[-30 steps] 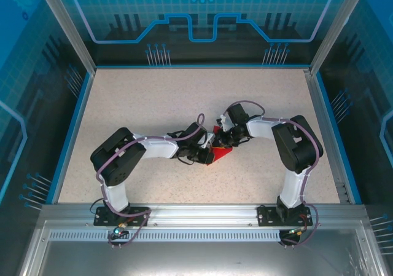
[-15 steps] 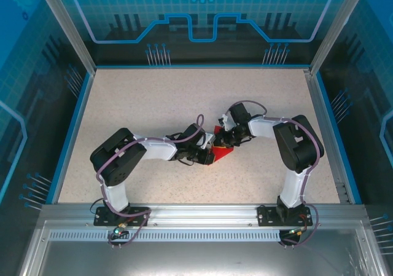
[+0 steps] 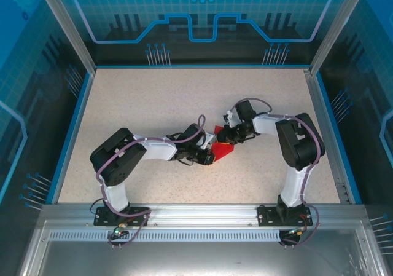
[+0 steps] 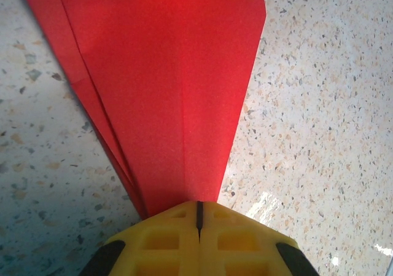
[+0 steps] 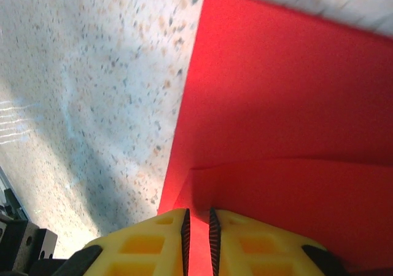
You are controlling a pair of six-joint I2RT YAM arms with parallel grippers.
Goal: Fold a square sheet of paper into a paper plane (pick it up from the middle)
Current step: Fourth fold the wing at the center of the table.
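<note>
Centrally on the speckled table (image 3: 153, 98), the left arm (image 3: 150, 148) and right arm (image 3: 293, 142) reach inward and meet at the red paper plane (image 3: 223, 151), which sits between their 2 grippers. The left gripper (image 4: 198, 209) has its yellow jaws pressed together on the plane's narrow tip, with the folded layers fanning away from it. The right gripper (image 5: 198, 219) is at the opposite, wider end, its jaws part open with a sliver of red paper between them.
</note>
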